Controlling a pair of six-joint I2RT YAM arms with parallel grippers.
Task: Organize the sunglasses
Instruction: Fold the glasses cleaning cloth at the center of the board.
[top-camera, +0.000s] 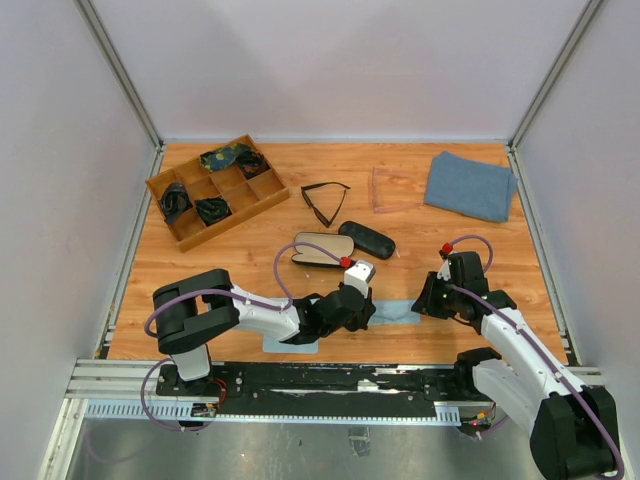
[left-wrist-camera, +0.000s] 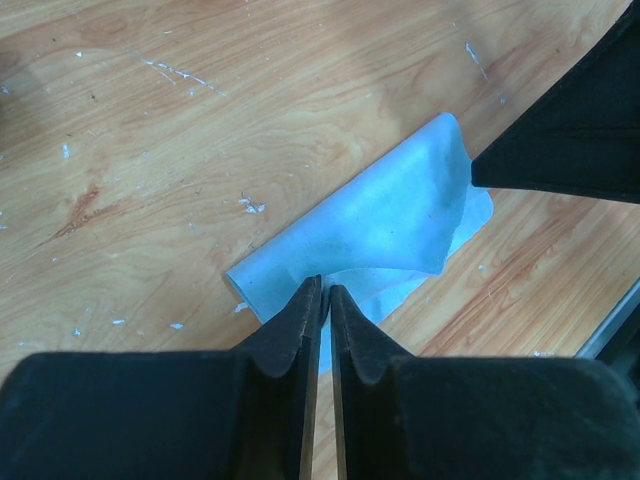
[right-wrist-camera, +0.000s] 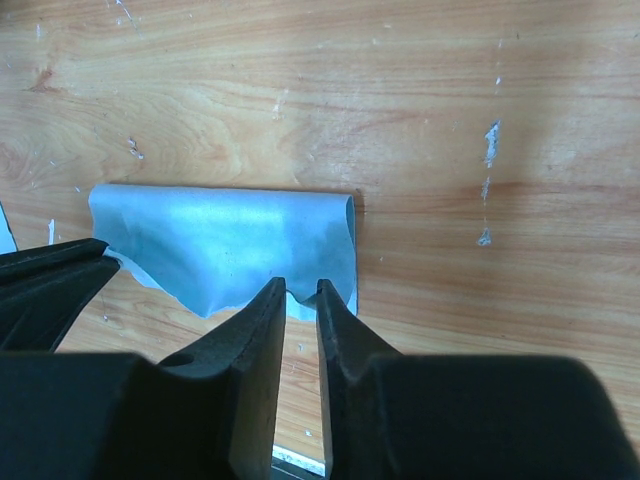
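Note:
The black-framed sunglasses (top-camera: 325, 200) lie on the table at mid-back. A flat, clear rectangular thing with a reddish edge lies just right of them. Both arms are far from them, near the front edge. They meet over a folded light blue cloth (top-camera: 396, 312) (left-wrist-camera: 380, 220) (right-wrist-camera: 220, 250). My left gripper (top-camera: 368, 306) (left-wrist-camera: 324, 285) is at the cloth's left end, jaws a thin slit apart, with the cloth's edge lying in the slit. My right gripper (top-camera: 421, 300) (right-wrist-camera: 297, 285) is at the right end, open a little wider, its tips astride the cloth's edge.
A wooden compartment tray (top-camera: 262, 196) with dark items stands back left. An open black case (top-camera: 322, 248) and a closed one (top-camera: 367, 238) lie mid-table. A grey-blue towel (top-camera: 470, 185) lies back right. Another light blue cloth (top-camera: 285, 344) lies under the left arm.

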